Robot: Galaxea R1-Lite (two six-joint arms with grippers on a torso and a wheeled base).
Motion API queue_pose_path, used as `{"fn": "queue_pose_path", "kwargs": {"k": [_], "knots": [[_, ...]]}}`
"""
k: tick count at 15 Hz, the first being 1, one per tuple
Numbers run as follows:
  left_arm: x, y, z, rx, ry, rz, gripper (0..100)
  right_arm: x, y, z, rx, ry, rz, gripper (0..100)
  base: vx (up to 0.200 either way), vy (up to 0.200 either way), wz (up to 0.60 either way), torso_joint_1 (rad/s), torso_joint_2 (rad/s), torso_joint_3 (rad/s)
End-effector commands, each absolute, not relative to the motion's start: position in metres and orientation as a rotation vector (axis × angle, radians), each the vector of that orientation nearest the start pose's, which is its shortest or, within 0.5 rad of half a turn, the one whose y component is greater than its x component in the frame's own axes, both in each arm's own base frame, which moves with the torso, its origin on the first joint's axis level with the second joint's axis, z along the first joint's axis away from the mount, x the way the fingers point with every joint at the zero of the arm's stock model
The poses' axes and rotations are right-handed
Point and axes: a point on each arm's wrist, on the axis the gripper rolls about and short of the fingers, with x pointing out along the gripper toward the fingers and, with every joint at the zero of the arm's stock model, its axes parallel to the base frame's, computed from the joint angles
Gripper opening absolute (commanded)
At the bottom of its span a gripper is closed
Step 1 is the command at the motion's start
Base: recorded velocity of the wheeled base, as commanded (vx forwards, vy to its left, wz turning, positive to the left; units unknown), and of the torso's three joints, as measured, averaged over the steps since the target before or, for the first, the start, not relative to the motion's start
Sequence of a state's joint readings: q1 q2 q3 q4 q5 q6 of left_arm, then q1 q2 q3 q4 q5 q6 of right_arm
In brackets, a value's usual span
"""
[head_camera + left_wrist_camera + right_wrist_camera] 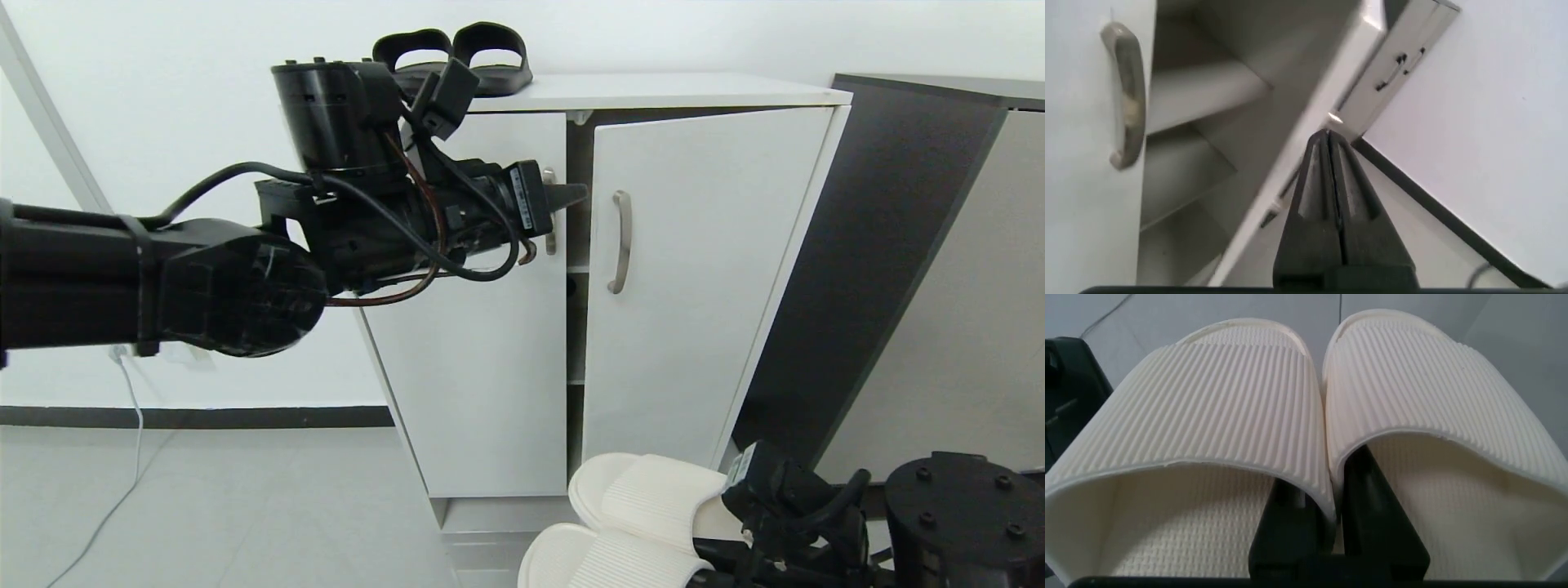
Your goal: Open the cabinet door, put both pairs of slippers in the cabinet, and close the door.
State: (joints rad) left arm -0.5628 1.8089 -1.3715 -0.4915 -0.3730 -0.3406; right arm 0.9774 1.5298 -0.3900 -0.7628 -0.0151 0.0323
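1 cabinet door ajar, closed left gripper at its edge

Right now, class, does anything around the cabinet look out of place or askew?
Yes. The black slippers lie on the cabinet top, not inside it. The door on the robot's right stands slightly ajar, showing shelves through the gap. The white slippers are clamped in the right end effector, not shelved.
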Motion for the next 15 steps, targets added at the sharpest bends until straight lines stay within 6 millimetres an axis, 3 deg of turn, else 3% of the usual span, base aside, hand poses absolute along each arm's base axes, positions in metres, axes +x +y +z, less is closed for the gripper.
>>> {"fn": "queue_pose_path", "kwargs": {"k": [1,7,9,13,15], "knots": [[0.325,-0.213,0.277,-0.340,0.131,-0.901,0,0.125,0.186,0.136,-0.155,0.354,0.947,0,0.000,0.000,0.00,0.000,0.00,0.000],[0.341,-0.224,0.272,-0.353,0.125,-0.879,0,0.119,0.185,0.129,-0.173,0.380,0.966,0,-0.033,0.000,0.00,0.000,0.00,0.000],[0.326,-0.233,0.277,-0.361,0.129,-0.915,0,0.118,0.185,0.128,-0.177,0.385,0.967,0,-0.200,0.000,0.00,0.007,0.00,-0.005],[0.261,-0.249,0.295,-0.356,0.132,-1.052,0,0.117,0.184,0.126,-0.190,0.388,0.979,0,-0.200,0.000,0.00,0.004,0.00,0.004],[0.260,-0.247,0.297,-0.358,0.125,-1.052,0,0.117,0.184,0.126,-0.190,0.390,0.981,0,-0.200,0.000,0.00,0.002,0.00,0.002]]}}
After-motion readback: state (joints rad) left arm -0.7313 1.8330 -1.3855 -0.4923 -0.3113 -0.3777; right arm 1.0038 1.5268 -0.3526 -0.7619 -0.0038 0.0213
